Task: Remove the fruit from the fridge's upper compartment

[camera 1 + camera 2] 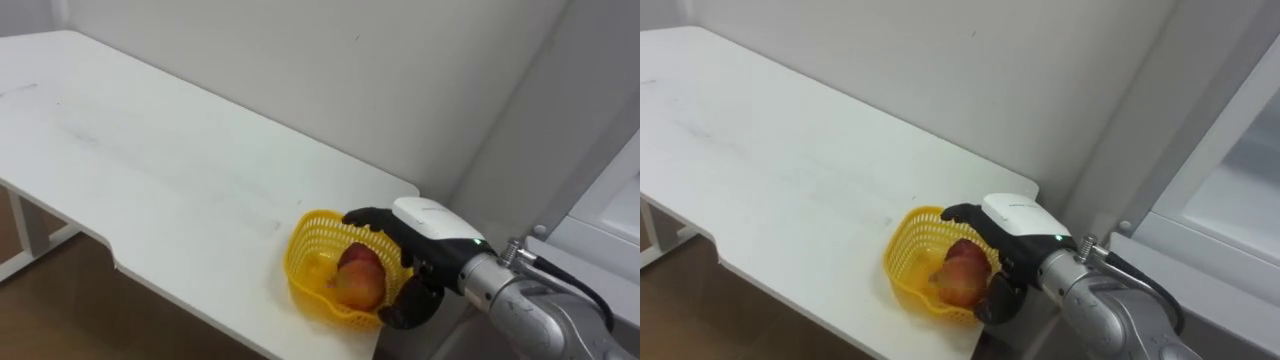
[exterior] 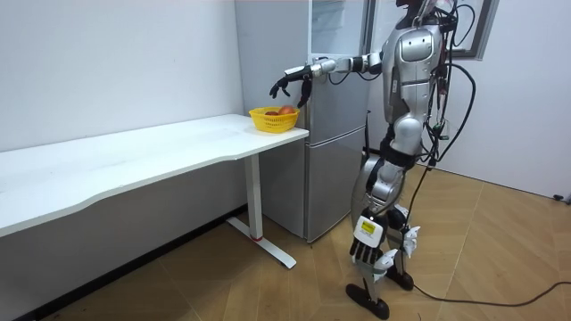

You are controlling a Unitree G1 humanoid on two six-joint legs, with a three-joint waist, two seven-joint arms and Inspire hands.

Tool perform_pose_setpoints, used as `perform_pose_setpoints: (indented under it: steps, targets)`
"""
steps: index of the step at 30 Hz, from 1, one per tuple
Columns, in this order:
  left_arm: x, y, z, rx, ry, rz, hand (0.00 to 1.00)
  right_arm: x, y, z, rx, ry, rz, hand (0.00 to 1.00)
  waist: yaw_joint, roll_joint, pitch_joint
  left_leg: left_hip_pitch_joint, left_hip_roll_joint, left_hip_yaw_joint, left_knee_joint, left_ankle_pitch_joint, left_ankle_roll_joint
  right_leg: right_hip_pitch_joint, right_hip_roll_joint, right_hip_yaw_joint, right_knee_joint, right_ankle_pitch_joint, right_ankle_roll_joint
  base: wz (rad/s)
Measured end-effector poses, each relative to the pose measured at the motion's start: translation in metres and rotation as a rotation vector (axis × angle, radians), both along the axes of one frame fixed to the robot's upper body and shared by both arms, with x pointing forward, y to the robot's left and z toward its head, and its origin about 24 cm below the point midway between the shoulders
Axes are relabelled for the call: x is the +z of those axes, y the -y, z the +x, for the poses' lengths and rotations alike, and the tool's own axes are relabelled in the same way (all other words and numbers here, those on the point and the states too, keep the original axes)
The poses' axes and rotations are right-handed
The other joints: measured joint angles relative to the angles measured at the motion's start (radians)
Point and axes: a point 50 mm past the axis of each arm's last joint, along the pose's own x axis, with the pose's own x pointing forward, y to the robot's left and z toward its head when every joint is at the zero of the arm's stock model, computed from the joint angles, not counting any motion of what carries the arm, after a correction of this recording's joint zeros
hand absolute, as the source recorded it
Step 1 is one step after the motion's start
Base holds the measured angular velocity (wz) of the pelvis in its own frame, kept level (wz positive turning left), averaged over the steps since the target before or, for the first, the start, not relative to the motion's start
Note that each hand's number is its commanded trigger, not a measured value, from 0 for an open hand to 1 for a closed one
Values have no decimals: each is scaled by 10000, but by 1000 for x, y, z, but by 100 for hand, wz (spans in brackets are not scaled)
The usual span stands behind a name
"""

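A yellow mesh basket (image 1: pixel 308 262) stands at the near right corner of the white table (image 1: pixel 150 170), close to the edge. In it lie a dark red fruit and a red and yellow one (image 1: pixel 360 282). My right hand (image 1: pixel 428 224) reaches in from the lower right and hovers over the basket, open, with its fingers loosely spread and arched above the fruits. From the room view, the right hand (image 2: pixel 293 80) hangs clear above the basket (image 2: pixel 272 119), touching nothing. The fruits rest in the basket (image 1: pixel 905 262).
The grey fridge (image 2: pixel 335 134) stands right beside the table's end, its upper door open, and I stand in front of it. A fridge door edge (image 1: pixel 1230 170) shows at the right. A wall runs along behind the table.
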Motion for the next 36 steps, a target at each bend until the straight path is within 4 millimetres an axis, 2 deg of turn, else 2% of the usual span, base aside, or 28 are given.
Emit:
perform_pose_setpoints:
  steps: [11, 19, 24, 27, 28, 36]
  targets:
    - [0, 0, 0, -1, 7, 12, 0, 0, 0, 0, 3, 4, -2, 0, -22, 23, 18, -20, -3, -46, 2, -1, -1, -4, 3, -75, 1, 0, 0, 0]
    - [0, 0, 0, 5, 28, 84, 0, 0, 0, 0, 10, 13, 10, 0, -31, -76, -57, -1, 0, -52, 1, 0, -1, 3, 1, -80, 1, 0, 0, 0]
    - [0, -1, 1, 11, 81, 112, 0, 6, -1, 2, 37, 178, 34, 0, -56, -83, -63, 9, 4, -38, 1, 0, -1, 7, -3, -76, 1, 0, 0, 0]
    - [0, -1, 0, 2, 88, 123, 0, 12, -3, 3, 120, 323, 162, 0, -66, -75, -56, 59, 14, 34, 11, 1, 0, 40, -4, 28, 1, 0, 0, -3]
    - [0, -1, 0, -4, 111, 171, 0, 13, -4, 2, 199, 324, 282, 0, -70, -16, -10, 100, 13, 37, 9, 1, 1, 83, -8, 43, 1, 0, 0, 0]
    - [1, -2, 2, 15, 359, 615, 0, 33, -22, -11, 1457, 840, 1316, 0, -128, 18, 15, 180, 18, 76, -16, 0, 0, 149, 5, 107, 5, 0, 0, -1]
